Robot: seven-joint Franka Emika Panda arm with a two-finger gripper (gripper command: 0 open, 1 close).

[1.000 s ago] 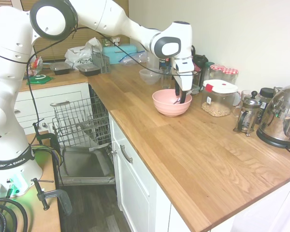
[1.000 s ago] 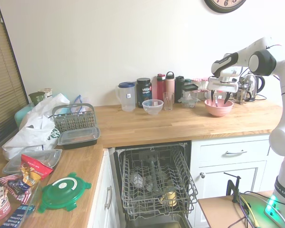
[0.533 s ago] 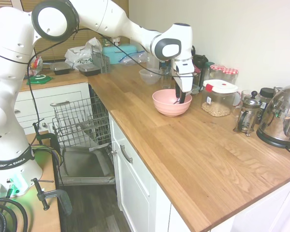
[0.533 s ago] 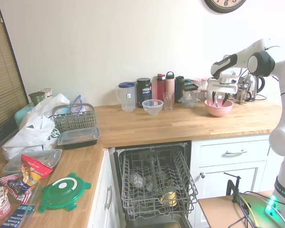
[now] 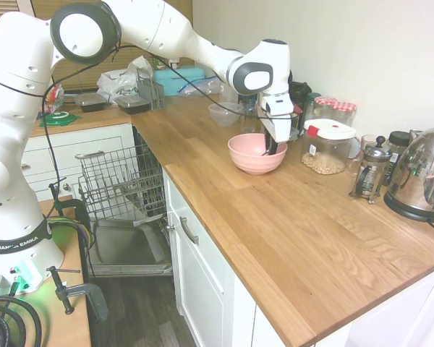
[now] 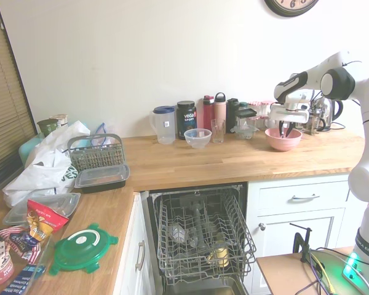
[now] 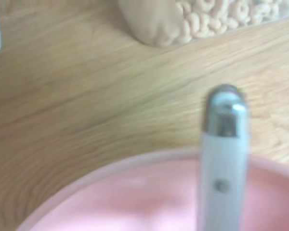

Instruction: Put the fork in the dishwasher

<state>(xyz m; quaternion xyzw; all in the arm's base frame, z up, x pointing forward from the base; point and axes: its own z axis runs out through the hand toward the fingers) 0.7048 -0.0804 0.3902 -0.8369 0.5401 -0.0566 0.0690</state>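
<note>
kitchen counter (image 5: 289, 224): tool (image 5: 271, 148) down in pink bowl (image 5: 257, 153), fingers still apart, closing on fork (image 7: 224, 159) handle. risk: thin handle slips or drags the bowl on lift; dishwasher (image 5: 119, 195) well apart.

First exterior view: high, near arm base, looks along tabletop (image 5: 304, 238); claw (image 5: 271, 148) mid-distance, dishwasher (image 5: 119, 188) open, left of claw. Second exterior view: opposite side, wide, faces wall; claw (image 6: 285, 130) far right, dishwasher (image 6: 200, 236) below centre. Both share pink bowl (image 5: 257, 153). Wrist view: close, blurred, bowl rim under claw.
</note>
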